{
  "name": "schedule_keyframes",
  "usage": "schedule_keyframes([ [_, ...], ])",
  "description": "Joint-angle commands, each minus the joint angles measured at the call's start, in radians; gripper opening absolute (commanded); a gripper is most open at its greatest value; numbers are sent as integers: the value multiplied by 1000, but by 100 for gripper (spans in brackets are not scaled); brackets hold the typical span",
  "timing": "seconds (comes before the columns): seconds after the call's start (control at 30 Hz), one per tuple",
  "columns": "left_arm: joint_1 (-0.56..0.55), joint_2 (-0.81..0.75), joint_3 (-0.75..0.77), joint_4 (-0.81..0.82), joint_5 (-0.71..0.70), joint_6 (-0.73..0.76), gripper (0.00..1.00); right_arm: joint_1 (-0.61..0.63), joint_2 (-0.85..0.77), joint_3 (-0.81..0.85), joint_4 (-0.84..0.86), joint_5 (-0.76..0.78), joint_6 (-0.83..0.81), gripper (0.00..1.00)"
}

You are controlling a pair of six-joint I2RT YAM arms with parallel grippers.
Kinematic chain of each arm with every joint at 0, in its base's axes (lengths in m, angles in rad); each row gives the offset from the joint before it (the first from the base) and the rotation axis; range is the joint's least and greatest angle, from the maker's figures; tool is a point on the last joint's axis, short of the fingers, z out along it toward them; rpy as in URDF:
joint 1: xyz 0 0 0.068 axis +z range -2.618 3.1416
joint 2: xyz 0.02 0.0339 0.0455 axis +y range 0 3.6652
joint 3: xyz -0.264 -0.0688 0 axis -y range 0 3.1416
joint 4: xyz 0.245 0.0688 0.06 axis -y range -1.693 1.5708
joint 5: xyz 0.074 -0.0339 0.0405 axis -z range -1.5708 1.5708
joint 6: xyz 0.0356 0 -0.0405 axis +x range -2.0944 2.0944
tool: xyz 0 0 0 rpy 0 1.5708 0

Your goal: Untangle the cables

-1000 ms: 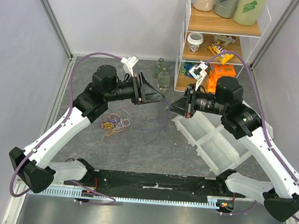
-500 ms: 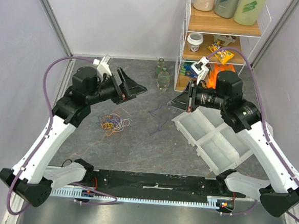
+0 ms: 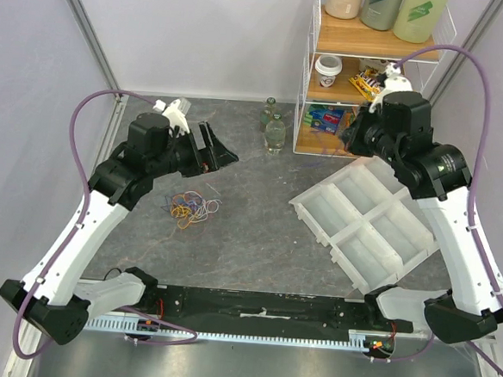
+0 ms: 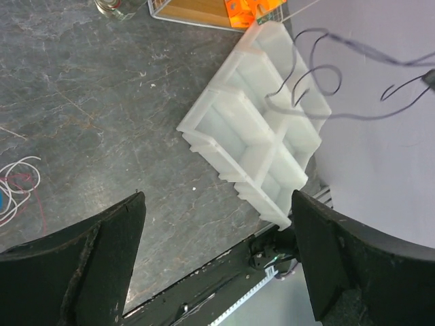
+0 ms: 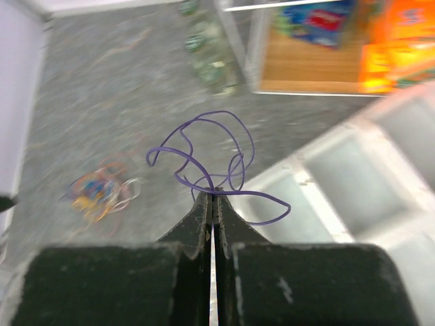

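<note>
Counted: left gripper [image 3: 220, 150] and right gripper [image 5: 212, 198]; one white tray [image 3: 306, 211] with six compartments; two small glass bottles [image 3: 275, 131] beside one wooden shelf [image 3: 371, 86]; one tangle [image 3: 188, 208]; one loose purple cable [image 5: 204, 185].

Tangle: thin loops of orange, blue, yellow, red and white wire, knotted into a small clump with white and red strands trailing out. Lying on the grey table [image 3: 248, 240], left of the tray, well apart from both grippers.

Purple cable: a single thin wire curled into several open loops, up in the air near the shelf and the tray's far end.

At the right gripper: fingers pressed fully together, pinching the purple cable at the tips.

At the left gripper: fingers spread wide, gripping nothing, raised just beyond the tangle.

Printing on the shelf's packets and cup: too small to read.
</note>
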Motion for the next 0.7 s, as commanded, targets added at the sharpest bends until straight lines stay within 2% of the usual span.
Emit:
schedule_keyframes([
  [0.0,2,35,62,-11,50,128,93,-75,17,68,-106,345,-15,0],
  [0.17,1,59,98,-24,111,214,94,-242,75,68,-75,312,10,0],
  [0.4,8,87,118,-77,139,352,96,-494,138,-85,97,192,66,0],
  [0.67,-12,-29,29,-83,90,426,99,-606,215,-233,270,176,57,0],
])
